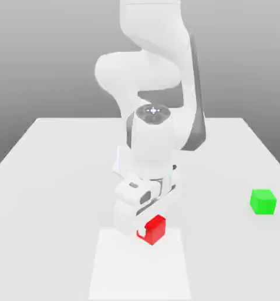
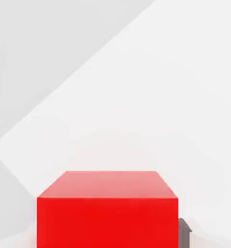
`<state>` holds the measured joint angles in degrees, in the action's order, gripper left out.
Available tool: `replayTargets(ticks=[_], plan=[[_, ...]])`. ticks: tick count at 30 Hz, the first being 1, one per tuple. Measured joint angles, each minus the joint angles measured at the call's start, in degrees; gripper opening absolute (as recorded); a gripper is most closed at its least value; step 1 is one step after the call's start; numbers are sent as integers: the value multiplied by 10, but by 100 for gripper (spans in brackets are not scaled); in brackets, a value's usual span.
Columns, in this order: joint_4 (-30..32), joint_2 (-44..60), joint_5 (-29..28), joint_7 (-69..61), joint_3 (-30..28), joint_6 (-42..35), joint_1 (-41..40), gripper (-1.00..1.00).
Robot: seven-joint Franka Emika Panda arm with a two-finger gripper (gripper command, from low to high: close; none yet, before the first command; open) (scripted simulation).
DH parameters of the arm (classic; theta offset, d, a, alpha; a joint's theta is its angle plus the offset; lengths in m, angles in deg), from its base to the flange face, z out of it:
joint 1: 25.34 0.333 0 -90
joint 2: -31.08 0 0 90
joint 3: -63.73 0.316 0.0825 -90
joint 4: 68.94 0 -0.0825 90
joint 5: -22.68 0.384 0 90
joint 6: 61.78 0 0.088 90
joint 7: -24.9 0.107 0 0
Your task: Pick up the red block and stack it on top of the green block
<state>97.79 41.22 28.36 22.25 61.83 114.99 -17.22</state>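
Note:
The red block (image 1: 157,229) sits on the table near the front, a little toward the exterior view's right of centre. My gripper (image 1: 147,228) has come straight down onto it from above and is shut on the red block, with the white hand just above it. In the hand view the red block (image 2: 107,213) looms close, and a dark finger (image 2: 184,231) presses against its side. The green block (image 1: 263,201) stands alone at the exterior view's right, well apart from the red one and the arm.
A paler white rectangle (image 1: 139,270) marks the table's front, and the red block stands at its far edge. The light grey table (image 1: 60,164) spreads wide around both blocks. The arm's white body (image 1: 154,135) rises behind the gripper.

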Motion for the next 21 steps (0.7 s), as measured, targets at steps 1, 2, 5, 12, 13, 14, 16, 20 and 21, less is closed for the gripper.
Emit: replayTargets(ticks=[1, 2, 5, 12, 13, 14, 16, 20, 21], plan=[[1, -6, 0, 0, -1, -5, 1, -100], [3, -19, -8, 6, -7, -16, 5, -100], [11, -75, -42, 29, -21, -64, 9, -100], [10, -168, -62, 77, 16, -157, 27, -100], [4, -168, -59, 88, 29, -163, 40, -100], [-2, -167, -55, 100, 43, -168, 53, -100], [-14, -165, -50, 125, 71, -179, 79, -100], [-40, -160, -38, 176, 128, -199, 132, -100], [-46, -159, -35, 188, 142, -204, 145, -100]])
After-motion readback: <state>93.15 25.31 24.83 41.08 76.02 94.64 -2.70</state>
